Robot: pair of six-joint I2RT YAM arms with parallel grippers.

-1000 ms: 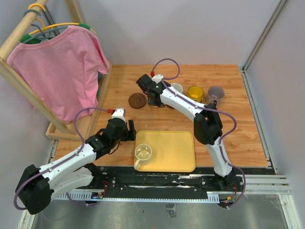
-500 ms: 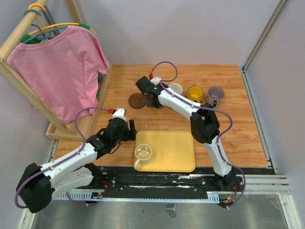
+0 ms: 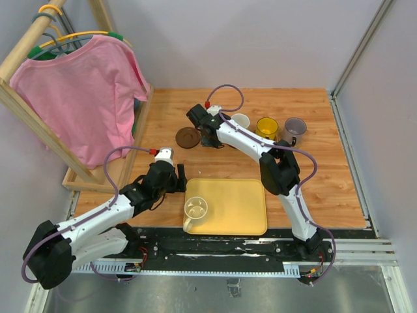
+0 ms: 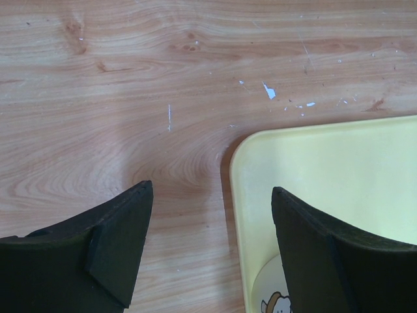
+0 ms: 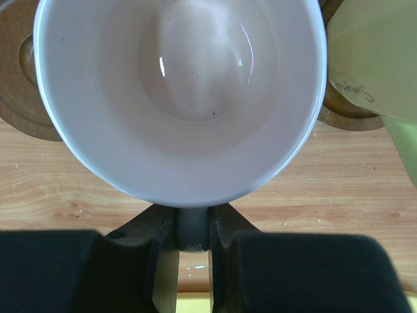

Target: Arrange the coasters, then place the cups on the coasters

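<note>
- The right gripper point(image 5: 192, 222) is clenched on the handle point(image 5: 192, 229) of the white cup point(image 5: 179, 98). It holds the cup mouth up, beyond the far edge of the yellow tray point(image 3: 241, 195).
- Brown coaster rims point(image 5: 345, 114) show on both sides of this cup. I cannot tell whether it stands on one or hangs just above.
- The cup looks like glazed ceramic: stiff, smooth, probably slippery, liable to chip, and light enough for a handle hold.
- The thin handle is the sound place to grip, since the rounded wall would likely slide off the pads.
- Held by the handle alone, the cup may tip away from the fingers, so it calls for a level, gentle set-down.
- The left gripper point(image 4: 212, 215) hangs released and holds nothing, at the tray's far left corner.
- The white-green cup point(image 3: 195, 208) stands on the tray's left side, and its handle is the likely place to take it.
- A bare dark coaster point(image 3: 187, 137) lies beyond the tray's far left corner.
</note>
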